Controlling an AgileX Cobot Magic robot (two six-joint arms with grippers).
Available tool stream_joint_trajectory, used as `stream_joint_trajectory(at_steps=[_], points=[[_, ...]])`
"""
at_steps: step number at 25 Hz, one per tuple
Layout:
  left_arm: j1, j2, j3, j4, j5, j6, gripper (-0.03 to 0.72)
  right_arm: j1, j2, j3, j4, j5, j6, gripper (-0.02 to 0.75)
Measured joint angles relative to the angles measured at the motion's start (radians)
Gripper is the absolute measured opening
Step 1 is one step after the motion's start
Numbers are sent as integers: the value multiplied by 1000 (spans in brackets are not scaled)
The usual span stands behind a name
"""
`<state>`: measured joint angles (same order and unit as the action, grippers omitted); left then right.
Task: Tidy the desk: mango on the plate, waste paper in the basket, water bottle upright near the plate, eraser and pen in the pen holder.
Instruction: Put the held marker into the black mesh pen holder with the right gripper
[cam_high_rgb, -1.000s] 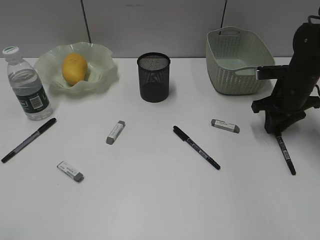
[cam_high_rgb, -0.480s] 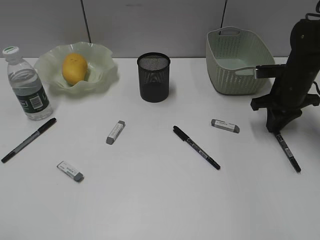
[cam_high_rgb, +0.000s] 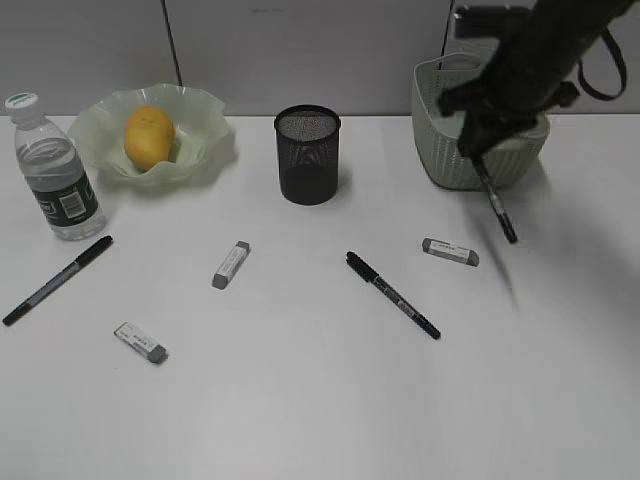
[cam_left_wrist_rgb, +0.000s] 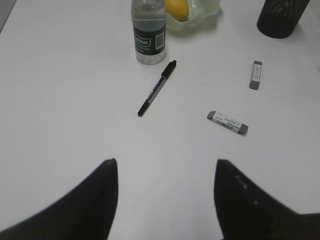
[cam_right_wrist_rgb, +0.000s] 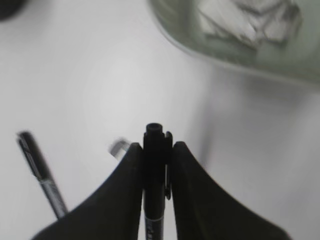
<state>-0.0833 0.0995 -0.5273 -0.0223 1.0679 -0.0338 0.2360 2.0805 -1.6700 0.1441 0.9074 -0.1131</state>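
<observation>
My right gripper (cam_high_rgb: 480, 150) is shut on a black pen (cam_high_rgb: 497, 204) and holds it in the air in front of the green basket (cam_high_rgb: 440, 150); the right wrist view shows the pen (cam_right_wrist_rgb: 154, 165) between the jaws (cam_right_wrist_rgb: 155, 150). The waste paper (cam_right_wrist_rgb: 250, 20) lies in the basket (cam_right_wrist_rgb: 185, 35). The mango (cam_high_rgb: 148, 136) lies in the plate (cam_high_rgb: 205, 135). The water bottle (cam_high_rgb: 55, 175) stands upright left of the plate. The black mesh pen holder (cam_high_rgb: 308, 155) stands mid-table. Two pens (cam_high_rgb: 392, 294) (cam_high_rgb: 58, 279) and three erasers (cam_high_rgb: 231, 264) (cam_high_rgb: 141, 342) (cam_high_rgb: 450, 251) lie on the desk (cam_high_rgb: 300, 400). My left gripper (cam_left_wrist_rgb: 165, 170) is open and empty above the desk.
The left wrist view shows the bottle (cam_left_wrist_rgb: 148, 35), a pen (cam_left_wrist_rgb: 157, 88), two erasers (cam_left_wrist_rgb: 228, 122) (cam_left_wrist_rgb: 255, 75), the mango (cam_left_wrist_rgb: 177, 9) and the pen holder (cam_left_wrist_rgb: 282, 17). A grey partition wall stands behind the desk.
My right gripper has risen from the desk at the right edge with the pen in it and swung left and back, in front of the basket.
</observation>
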Motion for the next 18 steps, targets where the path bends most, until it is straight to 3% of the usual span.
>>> stream_joint_trajectory(at_steps=[5, 8, 18], points=[[0, 0, 0, 0, 0, 0, 454, 97, -22, -116, 84, -158, -7, 145], [0, 0, 0, 0, 0, 0, 452, 141, -22, -140, 126, -338, -8, 145], [0, 0, 0, 0, 0, 0, 448, 256, 25, -141, 138, -778, -8, 145]])
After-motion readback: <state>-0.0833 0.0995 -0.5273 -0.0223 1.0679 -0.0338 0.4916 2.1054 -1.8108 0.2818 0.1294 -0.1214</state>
